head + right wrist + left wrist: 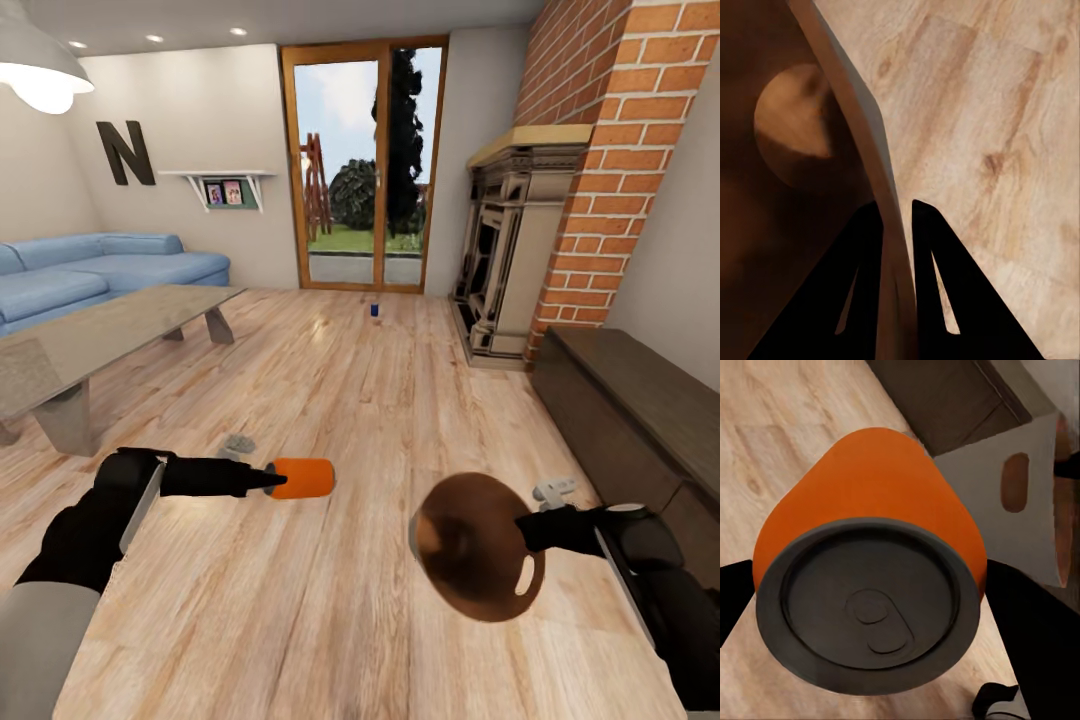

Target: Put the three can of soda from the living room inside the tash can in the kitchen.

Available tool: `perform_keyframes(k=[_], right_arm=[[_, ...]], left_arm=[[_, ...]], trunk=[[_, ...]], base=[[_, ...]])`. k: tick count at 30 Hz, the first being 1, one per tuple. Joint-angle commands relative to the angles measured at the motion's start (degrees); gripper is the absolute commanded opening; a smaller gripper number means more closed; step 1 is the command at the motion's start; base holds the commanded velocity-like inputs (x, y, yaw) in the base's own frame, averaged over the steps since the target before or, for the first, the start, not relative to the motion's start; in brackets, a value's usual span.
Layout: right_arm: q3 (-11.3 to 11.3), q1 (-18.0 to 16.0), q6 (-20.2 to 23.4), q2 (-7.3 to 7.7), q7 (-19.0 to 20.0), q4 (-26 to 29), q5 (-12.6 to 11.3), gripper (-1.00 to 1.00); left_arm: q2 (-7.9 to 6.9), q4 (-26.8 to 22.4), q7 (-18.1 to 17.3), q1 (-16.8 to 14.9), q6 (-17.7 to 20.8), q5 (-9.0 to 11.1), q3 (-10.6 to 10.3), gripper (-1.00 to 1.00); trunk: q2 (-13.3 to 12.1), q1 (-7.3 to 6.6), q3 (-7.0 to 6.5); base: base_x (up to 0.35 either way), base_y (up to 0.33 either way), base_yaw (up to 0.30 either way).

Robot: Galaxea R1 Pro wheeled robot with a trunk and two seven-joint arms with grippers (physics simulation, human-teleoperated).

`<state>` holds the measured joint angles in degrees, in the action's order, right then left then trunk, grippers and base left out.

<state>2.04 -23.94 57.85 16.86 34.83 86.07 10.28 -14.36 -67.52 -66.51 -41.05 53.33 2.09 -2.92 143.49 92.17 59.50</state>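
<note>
Head view shows both arms low over the wood-plank floor (pixel 330 600). The left gripper (pixel 268 480) has its fingers closed on an orange soda can (pixel 303 477), held on its side above the floor; in the left wrist view the can's dark lid (pixel 870 613) faces the camera with a black finger (pixel 1031 637) on either side. Just to the right, the right gripper (pixel 522 528) holds the bin (pixel 470 545) tipped so its brown inside faces the camera. In the right wrist view the two black fingers (pixel 847 292) pinch the bin's thin wall (pixel 859 112) between them. Farther off stand a low grey-brown worktop (pixel 100 340) and a blue sofa (pixel 100 265) at left, a brick fireplace (pixel 510 240) at right. A small dark blue can (pixel 374 310) stands upright on the floor near the glass doors (pixel 365 165).
</note>
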Motion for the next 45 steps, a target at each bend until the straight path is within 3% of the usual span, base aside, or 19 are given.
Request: perform_keyframes(k=[1, 2, 8, 14, 18, 21, 23, 27, 29, 32, 35, 40, 45], right_arm=[[0.0, -0.2, -0.1, -0.03, 0.2, -1.0, 0.4, -1.00], [-0.6, -0.3, -0.1, -0.06, 0.2, -2.4, 0.6, -1.00], [-3.6, -0.6, -0.1, -0.73, 0.0, -4.4, 0.8, -1.00], [-7.4, -1.1, 0.2, -4.43, -2.1, -5.1, 1.0, -1.00], [-10.4, -2.1, 0.3, -6.70, -4.6, -6.5, 1.0, -1.00], [-11.5, -2.9, 0.3, -7.78, -5.8, -7.5, 1.0, -1.00], [-11.8, -3.2, 0.3, -8.24, -6.1, -7.9, 1.0, -1.00], [-13.5, -4.0, 0.3, -9.87, -6.7, -8.7, 1.0, -1.00], [-14.6, -4.5, 0.7, -10.43, -7.2, -8.9, 1.4, -1.00], [-15.3, -5.2, 2.1, -11.77, -8.4, -9.0, 3.7, -1.00], [-15.4, -5.3, 2.1, -12.62, -8.7, -9.1, 5.1, -1.00], [-15.5, -5.4, 2.1, -13.35, -8.9, -9.1, 6.1, -1.00], [-15.5, -5.4, 2.1, -13.72, -8.9, -9.1, 6.3, -1.00]], left_arm=[[-0.54, -1.4, -2.4, 0.0, 0.3, -0.2, 0.0, -1.00], [-1.57, -4.2, -7.0, 0.1, 1.0, -0.1, 0.0, -1.00], [-2.21, -7.0, -11.5, 0.1, 1.9, 0.0, 0.0, -1.00], [-1.96, -9.8, -18.3, 0.0, 2.2, -0.1, -0.2, -1.00], [-1.79, -10.0, -19.9, 0.0, 2.2, -0.1, -1.8, -1.00], [-1.75, -10.1, -20.1, 0.0, 2.2, -0.2, -3.5, -1.00], [-1.74, -10.0, -20.0, 0.0, 2.2, -0.2, -4.3, -1.00], [-1.64, -9.5, -18.8, 0.0, 2.1, -0.5, -8.8, -1.00], [-1.32, -9.3, -15.7, 0.0, 2.1, -0.4, -11.3, -1.00], [0.62, -9.1, -13.5, 0.0, 2.1, -0.6, -13.6, -1.00], [1.58, -8.4, -11.1, 0.0, 2.1, -0.6, -15.0, -1.00], [2.61, -6.3, -6.3, 0.0, 2.1, -0.6, -19.2, -1.00], [5.66, -4.3, -3.0, -0.1, 2.1, -0.7, -21.4, -1.00]], trunk=[[0.0, 0.00, -0.01], [0.0, 0.00, -0.01], [0.0, 0.00, -0.01], [0.0, 0.00, -0.01], [0.0, 0.00, -0.01], [0.0, 0.00, -0.01], [0.0, 0.00, -0.01], [0.0, 0.00, -0.01], [0.0, 0.00, -0.01], [0.0, 0.00, -0.01], [0.0, 0.00, -0.01], [0.0, 0.00, -0.01], [0.0, 0.00, -0.01]], base=[[0.000, 0.000, 0.000], [0.000, 0.000, 0.000], [0.000, 0.000, 0.000], [0.000, 0.000, 0.000], [0.000, 0.000, 0.000], [0.000, 0.000, 0.000], [0.000, 0.000, 0.000], [0.000, 0.000, 0.000], [0.000, 0.000, 0.000], [0.000, 0.000, 0.000], [0.000, 0.000, 0.000], [0.000, 0.000, 0.000], [0.000, 0.000, 0.000]])
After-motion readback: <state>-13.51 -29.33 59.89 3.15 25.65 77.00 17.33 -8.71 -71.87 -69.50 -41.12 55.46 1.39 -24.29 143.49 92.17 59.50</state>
